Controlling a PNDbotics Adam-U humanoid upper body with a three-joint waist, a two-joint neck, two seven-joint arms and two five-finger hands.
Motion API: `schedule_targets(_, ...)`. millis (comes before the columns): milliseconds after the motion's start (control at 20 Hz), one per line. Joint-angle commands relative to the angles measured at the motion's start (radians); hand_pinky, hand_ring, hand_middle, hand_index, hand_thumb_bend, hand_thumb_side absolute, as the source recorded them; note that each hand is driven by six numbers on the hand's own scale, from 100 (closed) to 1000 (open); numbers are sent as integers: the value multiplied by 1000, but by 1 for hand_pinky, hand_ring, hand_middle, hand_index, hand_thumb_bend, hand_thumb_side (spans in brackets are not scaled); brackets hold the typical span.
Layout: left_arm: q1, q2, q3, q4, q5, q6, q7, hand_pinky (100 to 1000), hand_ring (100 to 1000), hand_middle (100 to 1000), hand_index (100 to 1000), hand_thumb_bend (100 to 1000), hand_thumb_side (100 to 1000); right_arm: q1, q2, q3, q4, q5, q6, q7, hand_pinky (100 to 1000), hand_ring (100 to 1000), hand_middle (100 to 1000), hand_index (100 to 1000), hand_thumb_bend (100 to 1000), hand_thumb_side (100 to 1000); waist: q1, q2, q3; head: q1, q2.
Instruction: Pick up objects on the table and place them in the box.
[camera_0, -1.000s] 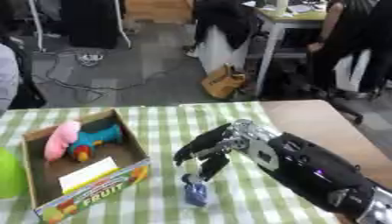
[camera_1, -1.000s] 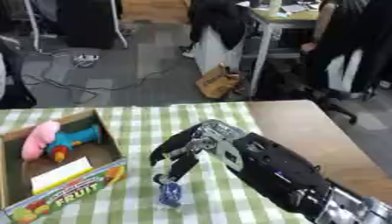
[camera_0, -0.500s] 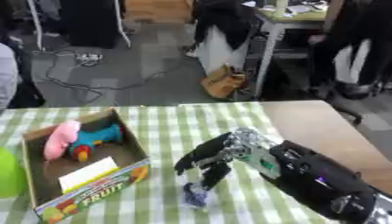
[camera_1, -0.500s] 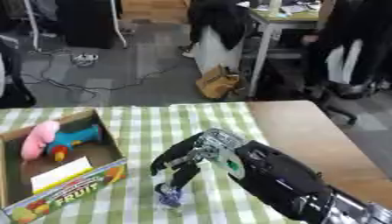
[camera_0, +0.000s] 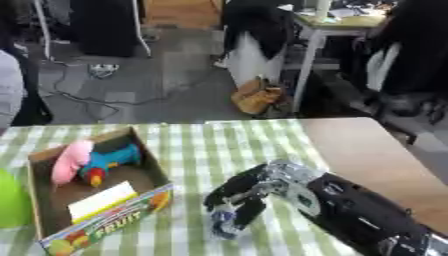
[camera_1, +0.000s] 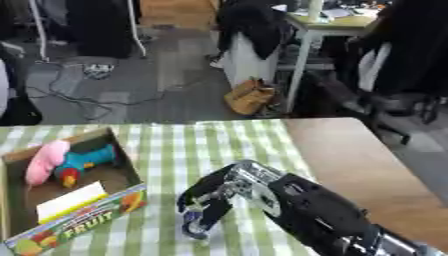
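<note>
A: Where's the obj rel. to the hand?

B: Small blue-and-white thing (camera_0: 224, 223) sits on the green-checked tablecloth (camera_0: 197, 150), right under the right hand (camera_0: 262, 186). Hand's fingers (camera_1: 213, 212) curl down round it, tips on either side at its top. Can't make out what the obj is, just blue w/ pale parts.

A: So clamped?

B: Looks pinched betw. thumb and fingers, obj seems still down on the cloth. Left hand isn't in either view.

A: Box?

B: Cardboard box (camera_0: 154, 176) to the left of the hand, well apart from the obj, open top. Inside: pink soft toy (camera_0: 70, 161) along the far left wall, a teal toy w/ red and yellow end (camera_0: 108, 161) beside it, touching, and a white card (camera_0: 100, 200) lying flat nearer the front.

A: Any writing?

B: Front panel (camera_1: 77, 223) reads "FRUIT" in white, fruit pics round it. Nothing else legible.

A: Room to move?

B: Bare checked cloth betw. box and hand. Cloth ends right of the arm; plain brown tabletop (camera_0: 367, 160) past that to the table's right edge. Green round shape (camera_0: 10, 206) at the pic's left edge, just beside the box.
</note>
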Motion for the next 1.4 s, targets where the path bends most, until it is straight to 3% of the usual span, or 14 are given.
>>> schedule_targets(50,-19,21,5,-13,-3,-3,5,874,914,888,884,194,1000,-10,-7,-24,20,45,-19,-27,1000,1000,1000,1000,243,1000,0,1,1,-3,-13)
schedule_targets(800,-21,17,6,-13,-4,-3,9,877,915,886,880,193,1000,24,24,-56,96,148,-63,-55,1000,994,1000,1000,244,1000,2,7,1,-14,-17)
schedule_targets(1000,-21,18,6,-13,-4,-3,9,877,915,885,880,194,1000,27,18,-54,80,175,-66,-77,924,924,966,1000,163,1000,3,7,-2,-14,-12)
schedule_targets(1050,-21,18,6,-13,-4,-3,9,876,915,885,880,195,1000,28,16,-52,74,183,-67,-86,834,881,956,1000,135,1000,3,7,-2,-14,-11)
schedule_targets(1100,-21,18,6,-13,-4,-3,9,876,915,885,880,195,1000,28,13,-50,68,193,-68,-98,834,881,956,1000,135,1000,3,7,-3,-14,-10)
schedule_targets(1150,-22,18,6,-13,-4,-3,8,876,915,885,880,196,1000,28,11,-49,62,204,-69,-110,729,787,940,1000,120,1000,3,6,-4,-14,-9)
schedule_targets(1200,-22,19,6,-13,-4,-3,8,876,915,885,880,196,1000,27,9,-47,56,217,-71,-122,729,787,940,1000,120,1000,3,6,-4,-14,-8)
schedule_targets(1250,-22,19,6,-13,-4,-3,8,876,915,885,880,196,1000,28,7,-45,52,232,-74,-133,698,763,936,991,175,977,3,6,-4,-15,-7)
schedule_targets(1300,-22,19,6,-13,-4,-4,8,876,915,884,880,196,1000,28,6,-42,50,250,-80,-138,695,763,937,989,152,1000,3,6,-4,-16,-7)
schedule_targets(1400,-23,18,6,-13,-4,-4,7,877,914,883,879,196,1000,33,4,-37,40,296,-96,-151,646,748,921,963,190,915,3,7,-3,-18,-8)
